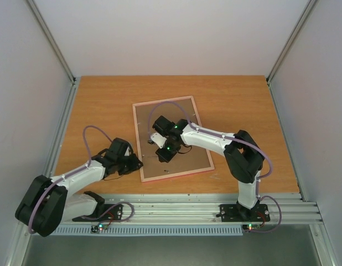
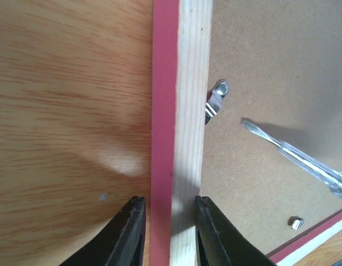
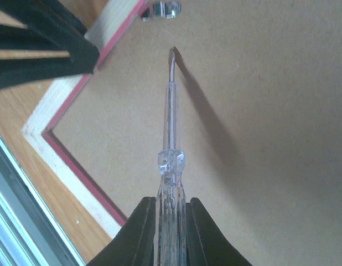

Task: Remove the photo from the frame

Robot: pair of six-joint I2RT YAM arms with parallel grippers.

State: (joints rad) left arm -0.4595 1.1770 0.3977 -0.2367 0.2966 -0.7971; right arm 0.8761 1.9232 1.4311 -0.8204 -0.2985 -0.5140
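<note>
My left jaws straddle the frame [image 2: 162, 111]; right jaws, pinching the screwdriver [image 3: 170, 111], should swing the clip [image 2: 216, 100] aside slowly.

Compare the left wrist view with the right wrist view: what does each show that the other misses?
Left wrist only: a small metal tab near the adjoining rail. Right wrist only: the right gripper clamped on the screwdriver handle, a corner of the frame, the aluminium table edge. Both: the brown backing board, the screwdriver tip, a silver clip, and the left gripper slightly open around the frame's rail.
</note>
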